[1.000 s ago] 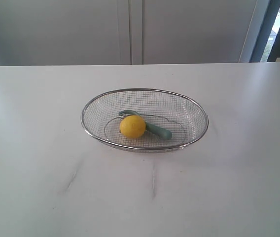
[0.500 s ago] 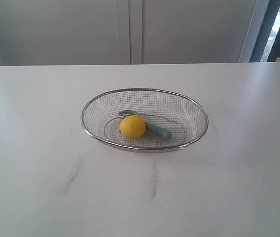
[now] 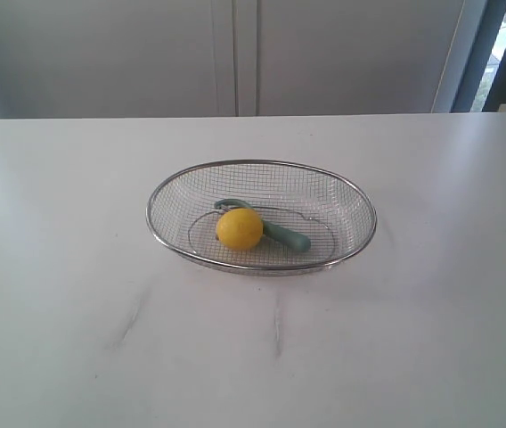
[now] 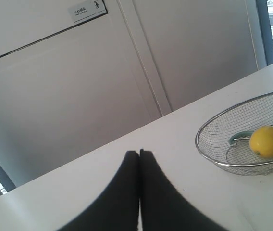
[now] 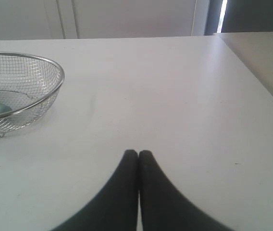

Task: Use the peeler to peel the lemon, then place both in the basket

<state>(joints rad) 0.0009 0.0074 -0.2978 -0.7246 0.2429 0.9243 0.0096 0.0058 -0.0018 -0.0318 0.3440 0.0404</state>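
Exterior view: the lemon (image 3: 239, 229) lies against the peeler (image 3: 285, 235) inside the basket (image 3: 262, 162). Your left gripper (image 4: 139, 154) and right gripper (image 5: 138, 154) are pinched closed, empty, well away. Reach for the peeler and the lemon may roll, or the light basket may skid.

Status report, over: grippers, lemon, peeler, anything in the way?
Left gripper and right gripper: jaws shut, empty. Lemon and peeler lying together in basket. Nothing in the way.
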